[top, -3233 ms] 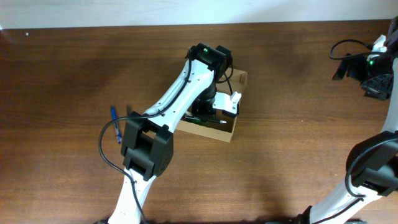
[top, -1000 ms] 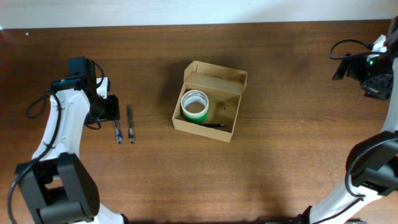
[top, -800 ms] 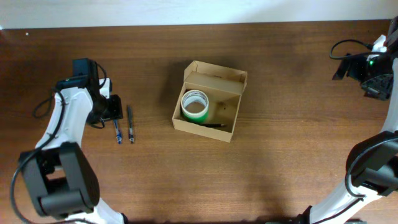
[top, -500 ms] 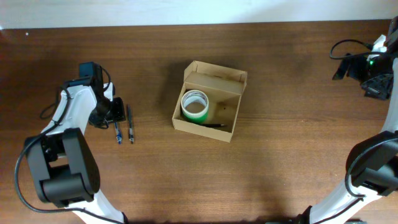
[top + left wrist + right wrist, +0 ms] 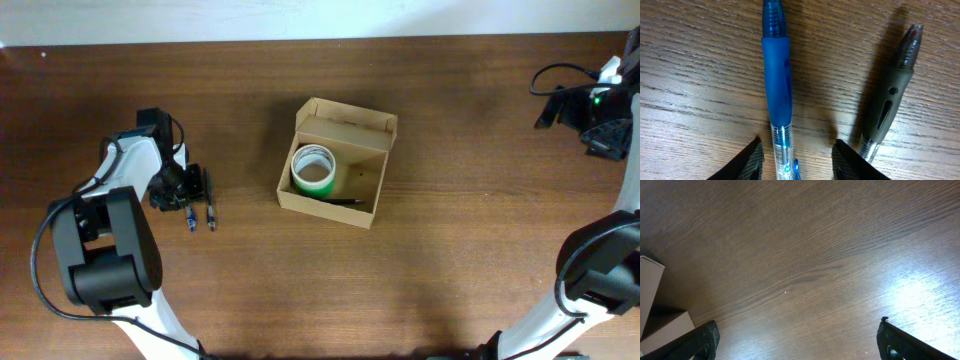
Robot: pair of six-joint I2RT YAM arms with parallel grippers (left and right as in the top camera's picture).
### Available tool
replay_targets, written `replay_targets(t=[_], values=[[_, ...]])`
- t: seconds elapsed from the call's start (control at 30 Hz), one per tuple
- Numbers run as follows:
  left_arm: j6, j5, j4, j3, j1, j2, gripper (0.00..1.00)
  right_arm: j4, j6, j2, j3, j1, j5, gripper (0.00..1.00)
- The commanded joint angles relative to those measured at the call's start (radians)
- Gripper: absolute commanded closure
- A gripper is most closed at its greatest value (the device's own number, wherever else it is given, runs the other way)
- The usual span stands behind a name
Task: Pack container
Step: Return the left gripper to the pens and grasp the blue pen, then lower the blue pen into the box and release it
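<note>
While the container (image 5: 345,128) sits open on the desk (image 5: 450,270), its flap lid raised and a green tape roll (image 5: 313,170) and a thin dark pen (image 5: 342,201) inside, the left tool (image 5: 797,161) hangs well to its left, released, fingertips either side of a blue pen (image 5: 776,85) without gripping it. A dark grey pen (image 5: 888,107) lies just beside the blue one, on the container's side; the right tool (image 5: 800,345) is spread wide and empty, well to the container's right.

Robotics lab: robot arms (image 5: 125,165) at wooden table (image 5: 450,270).
</note>
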Motion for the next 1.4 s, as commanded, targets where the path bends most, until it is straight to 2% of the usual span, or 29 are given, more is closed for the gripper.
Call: replay_targets(t=[0.0,0.13,0.17,0.47,0.67,0.8,0.93,1.03,1.2,1.27,1.37], values=[[-0.016,0.0,0.003,-0.011,0.007,0.035,0.63,0.0,0.004,0.003,-0.002,0.005,-0.009,0.01],[-0.024,0.0,0.016,-0.011,0.007,0.035,0.94,0.0,0.004,0.003,-0.002,0.005,-0.009,0.01],[-0.024,0.0,0.019,-0.011,0.007,0.035,0.98,0.0,0.004,0.003,-0.002,0.005,-0.009,0.01],[0.001,0.002,-0.008,0.037,0.007,0.035,0.98,0.0,0.004,0.003,-0.002,0.005,-0.009,0.01],[0.164,0.018,-0.208,0.321,0.006,0.019,0.98,0.0,0.004,0.003,-0.002,0.005,-0.009,0.01],[0.397,0.217,-0.357,0.607,-0.014,-0.009,0.98,0.0,0.004,0.003,-0.002,0.005,-0.009,0.01],[0.572,0.367,-0.452,0.845,-0.07,-0.063,0.98,0.0,0.004,0.003,-0.002,0.005,-0.009,0.01],[0.736,0.438,-0.496,0.96,-0.145,-0.109,0.98,0.0,0.004,0.003,-0.002,0.005,-0.009,0.01],[1.079,0.445,-0.612,1.01,-0.358,-0.178,0.98,0.0,0.004,0.003,-0.002,0.005,-0.009,0.01],[1.268,0.413,-0.697,1.004,-0.496,-0.175,0.98,0.0,0.004,0.003,-0.002,0.005,-0.009,0.01],[1.345,0.36,-0.713,0.97,-0.606,-0.161,0.98,0.0,0.004,0.003,-0.002,0.005,-0.009,0.01]])
